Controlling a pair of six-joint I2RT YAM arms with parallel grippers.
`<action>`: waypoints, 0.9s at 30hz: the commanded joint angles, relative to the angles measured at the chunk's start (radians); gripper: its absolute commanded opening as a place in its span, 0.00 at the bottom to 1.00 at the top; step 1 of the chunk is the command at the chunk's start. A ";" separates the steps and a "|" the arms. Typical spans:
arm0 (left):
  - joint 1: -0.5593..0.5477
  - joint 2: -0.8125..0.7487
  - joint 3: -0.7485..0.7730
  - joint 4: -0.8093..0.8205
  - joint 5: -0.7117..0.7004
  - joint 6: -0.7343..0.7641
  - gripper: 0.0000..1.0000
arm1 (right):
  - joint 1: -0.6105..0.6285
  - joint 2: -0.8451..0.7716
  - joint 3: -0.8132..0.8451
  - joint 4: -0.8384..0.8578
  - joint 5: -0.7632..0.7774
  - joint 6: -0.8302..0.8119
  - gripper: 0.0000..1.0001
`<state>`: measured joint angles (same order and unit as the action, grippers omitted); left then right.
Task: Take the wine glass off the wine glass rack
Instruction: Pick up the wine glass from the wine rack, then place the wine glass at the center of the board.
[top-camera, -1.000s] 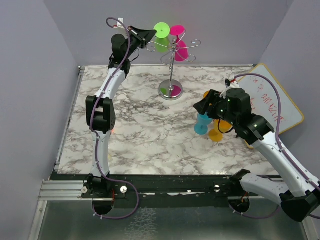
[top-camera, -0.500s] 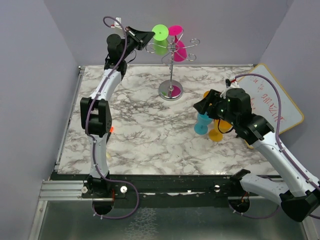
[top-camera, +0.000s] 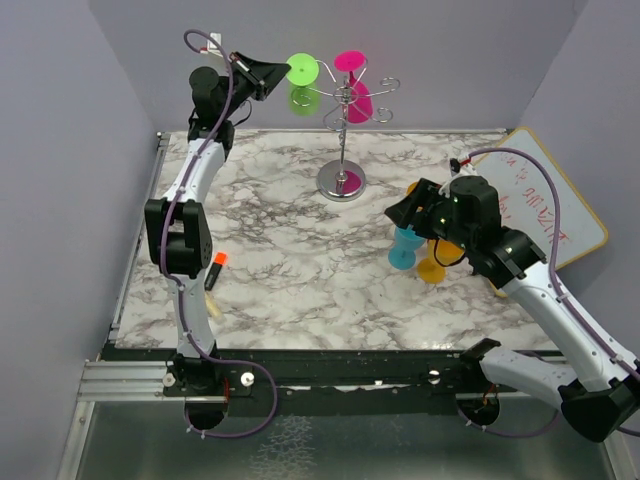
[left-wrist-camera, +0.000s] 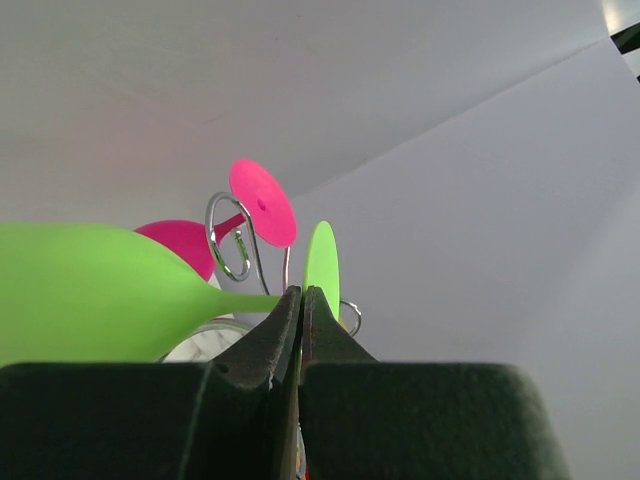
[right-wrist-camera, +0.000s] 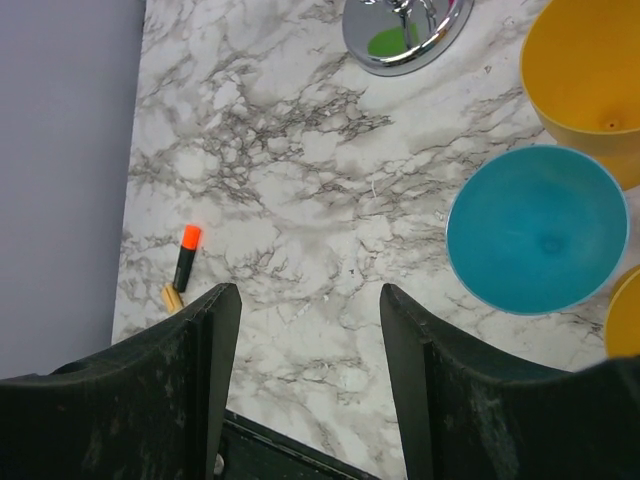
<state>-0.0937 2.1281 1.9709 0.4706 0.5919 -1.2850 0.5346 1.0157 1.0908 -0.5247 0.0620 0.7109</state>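
Marble counter (top-camera: 280, 250); wine glass rack (top-camera: 343, 140) at back centre; green wine glass (top-camera: 303, 70) just left of rack's top scrolls, stem pinched in left claw (left-wrist-camera: 301, 298); can't tell if foot clears the wire. Right claw (right-wrist-camera: 308, 300) spread, right of rack. Risk: foot snags scroll, rack tips, pink glass (top-camera: 357, 95) drops; thin stem may slip.

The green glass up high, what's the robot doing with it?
The left gripper is pinching the green wine glass by its stem, at the left edge of the wine glass rack; I can't tell if it's fully free. A pink glass hangs on the rack. The right gripper hovers open above a blue glass.
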 joint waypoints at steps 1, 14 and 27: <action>0.022 -0.054 -0.037 0.025 0.051 0.013 0.00 | -0.004 0.006 -0.007 -0.011 -0.017 0.015 0.63; 0.155 -0.259 -0.256 0.039 0.062 0.103 0.00 | -0.004 -0.021 -0.045 0.125 -0.112 -0.018 0.63; 0.206 -0.581 -0.645 0.055 0.164 0.237 0.00 | -0.004 0.010 -0.062 0.269 -0.344 -0.087 0.63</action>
<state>0.1036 1.6943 1.4567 0.5030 0.7006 -1.1400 0.5346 1.0157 1.0504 -0.3710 -0.1310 0.6689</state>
